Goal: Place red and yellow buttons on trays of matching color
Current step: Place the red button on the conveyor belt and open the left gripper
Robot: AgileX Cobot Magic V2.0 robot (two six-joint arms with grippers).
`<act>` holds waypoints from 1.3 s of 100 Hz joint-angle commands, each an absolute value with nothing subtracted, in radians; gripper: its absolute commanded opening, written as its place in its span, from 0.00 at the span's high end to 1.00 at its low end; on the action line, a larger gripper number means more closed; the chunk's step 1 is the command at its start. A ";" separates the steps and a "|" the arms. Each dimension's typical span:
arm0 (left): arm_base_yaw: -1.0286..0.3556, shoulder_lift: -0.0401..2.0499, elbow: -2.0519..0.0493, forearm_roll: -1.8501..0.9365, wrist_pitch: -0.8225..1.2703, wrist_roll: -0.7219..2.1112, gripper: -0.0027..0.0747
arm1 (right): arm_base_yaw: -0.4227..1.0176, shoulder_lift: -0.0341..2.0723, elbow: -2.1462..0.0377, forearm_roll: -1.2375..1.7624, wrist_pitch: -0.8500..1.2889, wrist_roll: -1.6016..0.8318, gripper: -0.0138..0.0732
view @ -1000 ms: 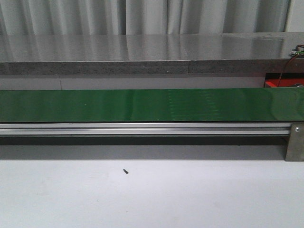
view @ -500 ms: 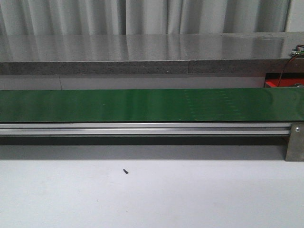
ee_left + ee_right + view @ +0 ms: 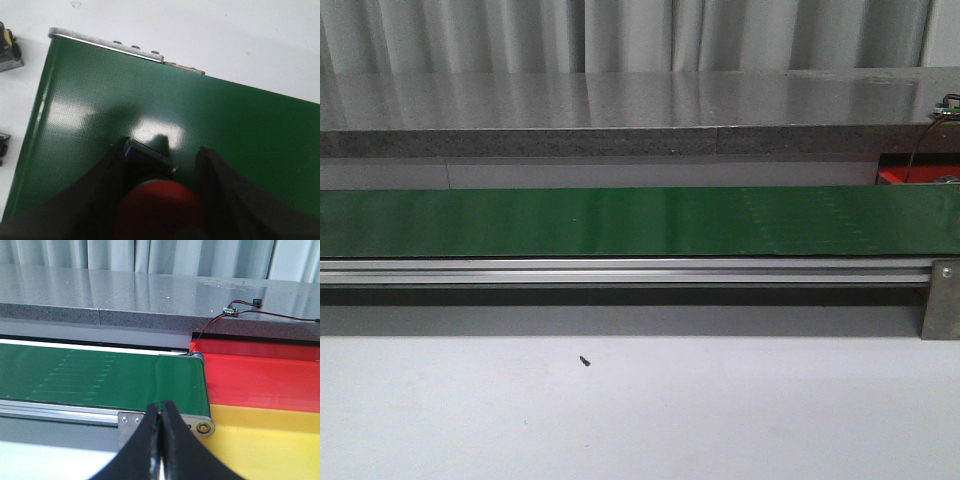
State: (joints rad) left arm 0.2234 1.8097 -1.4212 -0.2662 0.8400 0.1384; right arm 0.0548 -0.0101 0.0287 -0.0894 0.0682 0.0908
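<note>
In the left wrist view a red button (image 3: 159,209) with a black base sits between my left gripper's (image 3: 163,156) dark fingers, just over the green conveyor belt (image 3: 250,130) near its end. The gripper is shut on it. My right gripper (image 3: 160,408) is shut with nothing in it, in front of the belt's other end (image 3: 180,385). Beside that end lie the red tray (image 3: 260,372) and the yellow tray (image 3: 272,440). No yellow button is in view. Neither gripper shows in the front view.
The belt (image 3: 620,220) runs across the front view on an aluminium rail (image 3: 620,270), with a grey stone ledge (image 3: 620,110) behind it. A corner of the red tray (image 3: 898,177) shows at the far right. A small black speck (image 3: 585,361) lies on the white table.
Faint marks on the belt's surface have shifted to the right in the front view. Nothing else there has changed.
</note>
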 commanded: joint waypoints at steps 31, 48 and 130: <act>0.219 1.769 -1.464 -0.295 0.822 0.142 0.20 | 0.053 -0.028 0.011 -0.100 -0.012 0.089 0.92; 0.219 1.760 -1.514 -0.295 0.844 0.146 0.10 | 0.053 -0.028 0.011 -0.100 -0.012 0.089 0.92; 0.492 1.406 -1.221 0.006 0.720 -0.044 0.10 | 0.053 -0.028 0.011 -0.100 -0.012 0.089 0.92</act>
State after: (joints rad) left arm 0.4357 1.4616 -1.2496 -0.0120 0.8153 -0.0187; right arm 0.0548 -0.0101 0.0287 -0.0894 0.0682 0.0908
